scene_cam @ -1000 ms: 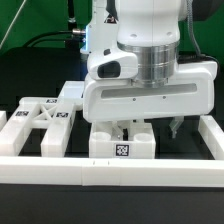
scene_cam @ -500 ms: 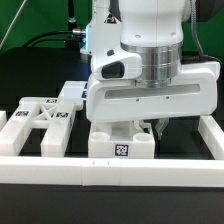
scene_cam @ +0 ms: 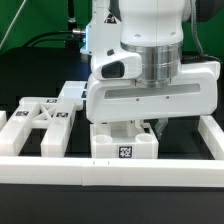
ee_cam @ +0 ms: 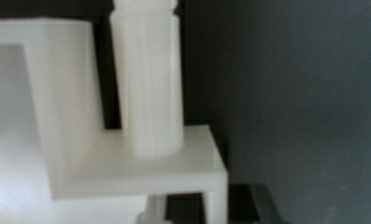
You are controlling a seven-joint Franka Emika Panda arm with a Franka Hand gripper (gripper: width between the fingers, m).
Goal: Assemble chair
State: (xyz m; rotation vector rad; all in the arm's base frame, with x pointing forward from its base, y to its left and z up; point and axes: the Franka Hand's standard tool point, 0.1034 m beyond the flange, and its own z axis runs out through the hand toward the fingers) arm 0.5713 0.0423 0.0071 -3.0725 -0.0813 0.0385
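Worktop: you are looking at a black worktop [scene_cam: 40, 80] that is carrying all the white parts.
Arm: the arm [scene_cam: 150, 60] is filling the middle of the exterior view and reaching straight down, close to the camera.
Rails: low white rails [scene_cam: 60, 168] are running along the front and up the exterior view's right.
Frame: the X-braced frame [scene_cam: 40, 115] is lying flat inside the rails, on the exterior view's left, just beside the block.
Block: the block [scene_cam: 110, 142] is sitting just behind the front rail, directly under the arm.
End effector: the end effector [scene_cam: 143, 124] is hanging low over the block. You cannot tell whether its fingers are apart or together, because the hand's body is hiding them.
Post: in the wrist view a ribbed white post [ee_cam: 150, 80] is standing on a stepped white part [ee_cam: 49, 120], both blurred.
Tag: a square tag [scene_cam: 124, 153] is facing you on the block's front.
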